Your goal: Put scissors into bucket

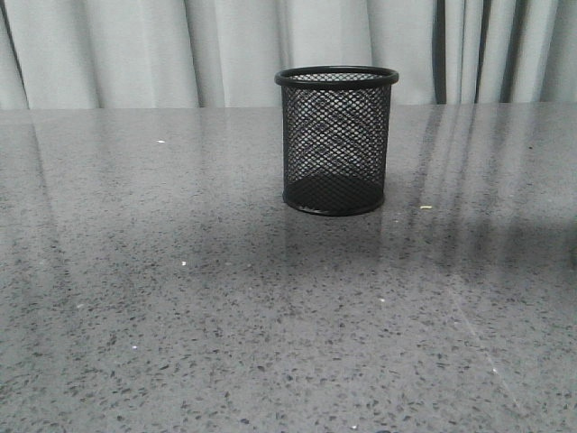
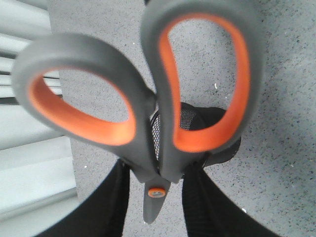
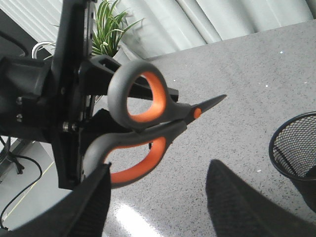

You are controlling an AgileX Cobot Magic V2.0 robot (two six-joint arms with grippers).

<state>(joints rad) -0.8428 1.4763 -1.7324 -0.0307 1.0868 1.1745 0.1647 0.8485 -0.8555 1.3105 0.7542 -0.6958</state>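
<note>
The bucket, a black wire-mesh cup, stands upright on the grey speckled table right of centre; neither gripper shows in the front view. My left gripper is shut on the scissors just below their grey, orange-lined handle loops. The blade tip points out sideways, roughly level. Part of the bucket shows behind the handles. In the right wrist view the scissors hang in the air in the left arm's black gripper. The bucket stands apart from them. My right gripper is open, with nothing between its fingers.
Pale curtains hang behind the table's far edge. A potted plant stands past the table's side, and cables lie on the floor there.
</note>
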